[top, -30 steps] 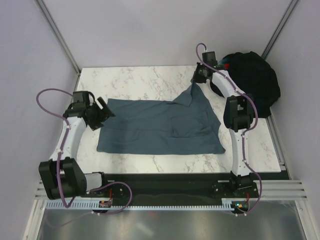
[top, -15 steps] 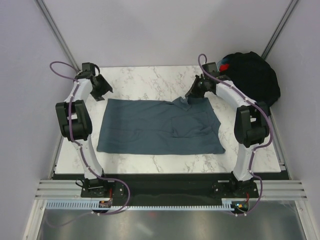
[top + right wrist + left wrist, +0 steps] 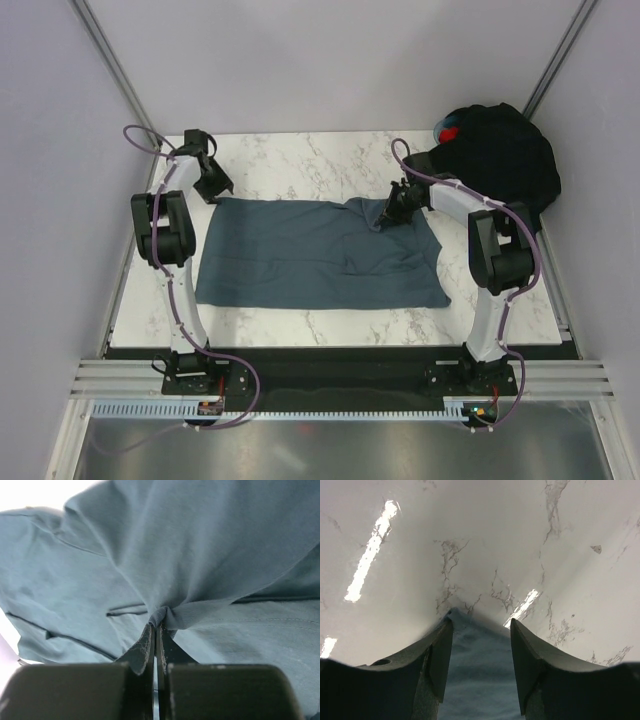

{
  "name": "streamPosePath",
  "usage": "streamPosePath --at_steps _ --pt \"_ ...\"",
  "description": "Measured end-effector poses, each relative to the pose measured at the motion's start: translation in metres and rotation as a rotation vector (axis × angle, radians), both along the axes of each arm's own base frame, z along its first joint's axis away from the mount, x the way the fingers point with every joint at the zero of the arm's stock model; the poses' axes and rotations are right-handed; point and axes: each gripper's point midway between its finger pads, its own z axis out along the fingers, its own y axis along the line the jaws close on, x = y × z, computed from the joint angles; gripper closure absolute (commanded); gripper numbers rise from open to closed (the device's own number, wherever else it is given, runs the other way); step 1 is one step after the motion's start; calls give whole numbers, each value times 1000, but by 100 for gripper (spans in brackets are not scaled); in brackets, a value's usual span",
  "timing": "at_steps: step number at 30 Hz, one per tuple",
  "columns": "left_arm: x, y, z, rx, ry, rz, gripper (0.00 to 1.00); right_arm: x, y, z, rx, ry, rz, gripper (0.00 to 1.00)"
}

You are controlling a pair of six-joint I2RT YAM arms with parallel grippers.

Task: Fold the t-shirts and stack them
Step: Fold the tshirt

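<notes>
A slate blue-grey t-shirt (image 3: 310,255) lies spread on the marble table (image 3: 300,160). My left gripper (image 3: 217,190) is open at the shirt's far left corner; in the left wrist view the cloth corner (image 3: 480,650) lies between the two fingers (image 3: 442,655). My right gripper (image 3: 392,212) is shut on a bunched fold of the blue-grey shirt (image 3: 167,616) at its far right part, low over the cloth. A heap of black t-shirts (image 3: 500,155) lies at the far right corner.
A red and blue item (image 3: 450,130) peeks from the black heap's far side. Pale walls and metal frame posts (image 3: 115,70) close in the table. Purple cables loop off both arms.
My left arm swung from the shirt's left edge to its far left corner. My right gripper came down and toward the near side, carrying the pinched fold onto the shirt.
</notes>
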Motion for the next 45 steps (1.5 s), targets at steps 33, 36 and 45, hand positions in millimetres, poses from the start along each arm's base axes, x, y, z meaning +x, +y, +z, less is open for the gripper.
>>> streamPosePath --at_steps 33,36,45 --pt "-26 4 68 47 -35 4 98 -8 -52 146 -18 -243 -90 100" --pt "-40 7 69 70 -18 6 98 -27 -57 139 -26 -215 -86 100" --pt "-78 19 52 141 68 12 98 -101 -64 109 -35 -124 -71 100"
